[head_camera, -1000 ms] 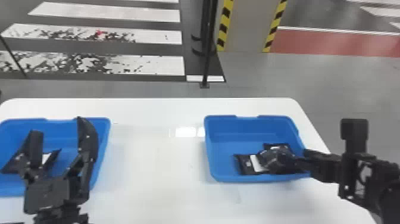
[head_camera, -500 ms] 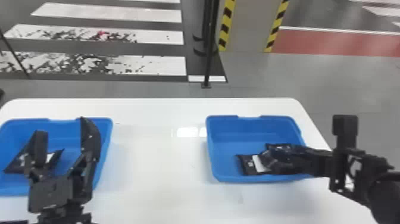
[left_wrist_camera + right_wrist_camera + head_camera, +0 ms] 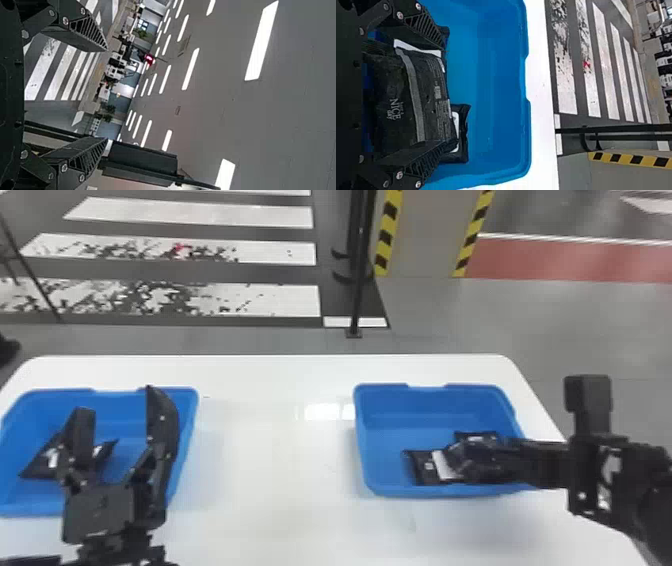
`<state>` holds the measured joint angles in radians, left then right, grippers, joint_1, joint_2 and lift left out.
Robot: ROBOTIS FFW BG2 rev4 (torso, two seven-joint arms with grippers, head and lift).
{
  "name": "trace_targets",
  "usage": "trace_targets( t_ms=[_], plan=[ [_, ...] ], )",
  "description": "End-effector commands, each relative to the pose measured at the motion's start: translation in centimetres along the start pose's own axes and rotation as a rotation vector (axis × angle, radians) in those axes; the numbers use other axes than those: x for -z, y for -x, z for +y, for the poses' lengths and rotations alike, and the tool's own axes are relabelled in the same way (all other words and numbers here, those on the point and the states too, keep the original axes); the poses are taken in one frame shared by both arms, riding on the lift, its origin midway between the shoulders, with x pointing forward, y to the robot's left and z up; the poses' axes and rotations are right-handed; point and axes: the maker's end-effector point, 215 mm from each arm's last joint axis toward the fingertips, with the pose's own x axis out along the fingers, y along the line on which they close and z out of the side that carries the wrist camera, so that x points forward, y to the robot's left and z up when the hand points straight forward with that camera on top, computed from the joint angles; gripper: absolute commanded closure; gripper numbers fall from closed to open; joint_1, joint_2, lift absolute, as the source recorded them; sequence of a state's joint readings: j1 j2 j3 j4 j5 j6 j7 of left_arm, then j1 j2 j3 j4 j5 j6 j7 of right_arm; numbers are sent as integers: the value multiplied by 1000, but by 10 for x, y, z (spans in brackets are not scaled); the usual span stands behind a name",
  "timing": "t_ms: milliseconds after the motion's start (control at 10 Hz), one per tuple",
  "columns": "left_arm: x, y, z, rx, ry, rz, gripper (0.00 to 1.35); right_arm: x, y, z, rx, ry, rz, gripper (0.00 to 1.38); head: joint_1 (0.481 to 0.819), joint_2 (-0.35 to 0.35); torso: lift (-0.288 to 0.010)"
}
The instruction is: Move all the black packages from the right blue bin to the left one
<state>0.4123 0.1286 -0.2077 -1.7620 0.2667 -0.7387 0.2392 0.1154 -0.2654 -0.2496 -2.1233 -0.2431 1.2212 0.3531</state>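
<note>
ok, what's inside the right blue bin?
One black package between the open fingers of the right gripper, a second package left of it, a third package beyond. Anything beneath the packages or gripper is covered.

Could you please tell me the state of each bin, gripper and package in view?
Left blue bin: uncovered, with black packaging inside.
Right blue bin: uncovered, holding several black packages.
Left gripper: open, with nothing between its fingers.
Right gripper: open, its fingers spread around a black package.
Package between those fingers: in the right bin, overlapping another package.
</note>
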Motion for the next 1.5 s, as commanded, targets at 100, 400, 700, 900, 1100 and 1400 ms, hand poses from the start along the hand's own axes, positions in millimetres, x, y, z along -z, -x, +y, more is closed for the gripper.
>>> trace_targets(
  t_ms=[100,400,700,900,1100,1400],
  plan=[
    [1,-1,-2,4,3,3,266,-4,6,-8,64,-6,72,193,695,-93,-154],
    [3,0,-1,5,2,8,266,4,-18,-12,56,-26,150,193,695,-104,-154],
    [6,2,3,-4,-1,20,266,22,-24,-13,68,-49,237,275,695,-101,-154],
    [10,4,10,-18,-4,32,266,16,-39,0,-2,-55,203,1159,695,-93,-154],
    [11,5,11,-22,-3,34,266,12,-42,9,-28,-53,184,1204,695,-74,-154],
    [11,6,16,-32,-5,33,266,4,-46,19,-82,-70,134,1214,695,-50,-154]
  ],
)
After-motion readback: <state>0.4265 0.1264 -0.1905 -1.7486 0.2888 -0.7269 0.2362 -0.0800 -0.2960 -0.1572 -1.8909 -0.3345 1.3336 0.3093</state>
